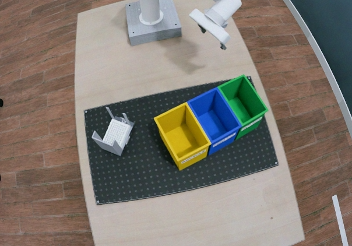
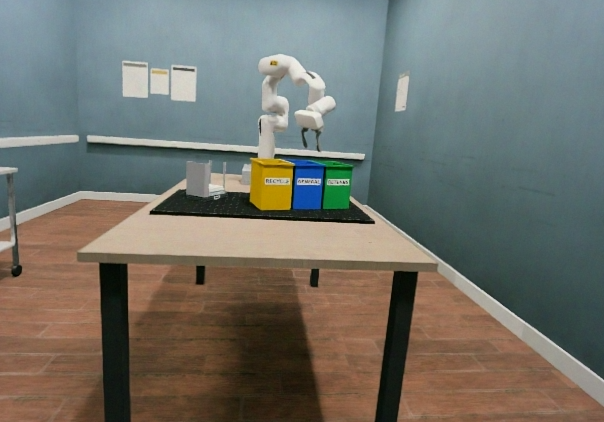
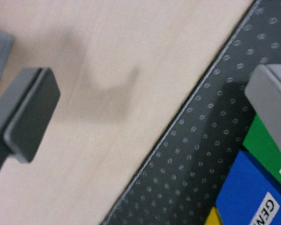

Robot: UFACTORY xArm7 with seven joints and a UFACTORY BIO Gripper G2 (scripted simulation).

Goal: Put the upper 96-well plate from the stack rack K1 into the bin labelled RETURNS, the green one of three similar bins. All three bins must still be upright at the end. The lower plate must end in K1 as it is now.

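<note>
Gripper (image 1: 211, 38) (image 2: 311, 148) (image 3: 152, 106): fingers apart, nothing held between them. Held up over the pale table top (image 1: 131, 71) (image 2: 260, 240) (image 3: 80, 174), on the arm-base side of the black mat (image 1: 140, 171) (image 2: 235, 208) (image 3: 190, 144), tilted.

White 96-well plate (image 1: 117, 131) (image 2: 216, 189) is seated in grey rack K1 (image 1: 112, 147) (image 2: 198, 179), at the mat's far end from the green bin. Plate lies well apart from the gripper and lower than it, with all three bins nearer the gripper than the rack is. No contact between gripper and plate. Plate and rack are not seen in the wrist view; only mat, table and parts of the bins are caught there. Whether one plate or two are stacked cannot be told.

Green RETURNS bin (image 1: 243, 101) (image 2: 337, 193) (image 3: 265, 141) is upright, beside the blue bin (image 1: 224, 144) (image 2: 307, 195) (image 3: 240, 184); yellow bin (image 1: 193, 162) (image 2: 272, 195) (image 3: 213, 218) is on the blue one's other side, nearest the rack. Both are upright too. No plate is seen inside the green bin.
</note>
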